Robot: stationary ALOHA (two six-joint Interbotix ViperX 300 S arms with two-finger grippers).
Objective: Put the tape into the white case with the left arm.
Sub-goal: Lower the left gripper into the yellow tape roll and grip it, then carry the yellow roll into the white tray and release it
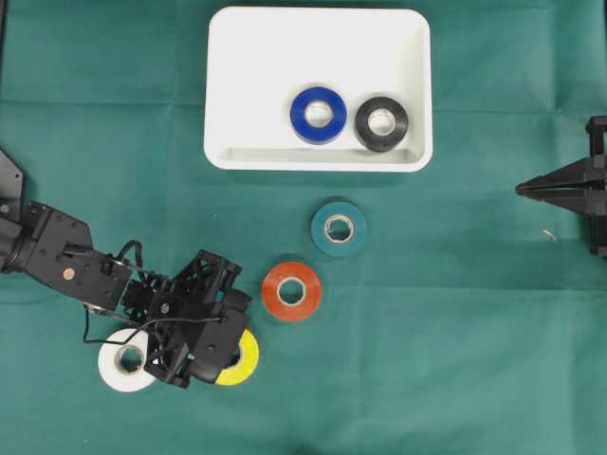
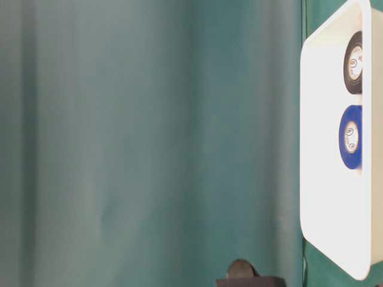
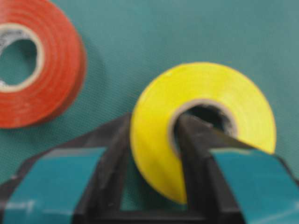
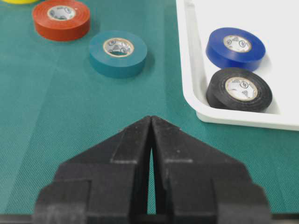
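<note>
Teal-banded left hand [image 3: 154,154] pinches the yellow tape roll [image 3: 205,116] through its wall, one finger inside the core. Red roll [image 3: 32,70] nearby. White case [image 1: 247,85], well apart, holds blue [image 1: 318,115] and black [image 1: 381,123] rolls. Right hand [image 4: 152,126] closed, empty.

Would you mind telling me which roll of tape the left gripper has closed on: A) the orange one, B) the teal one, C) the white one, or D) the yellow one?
D: in the left wrist view the left gripper pinches the wall of the yellow roll, one finger inside its core and one outside.
</note>
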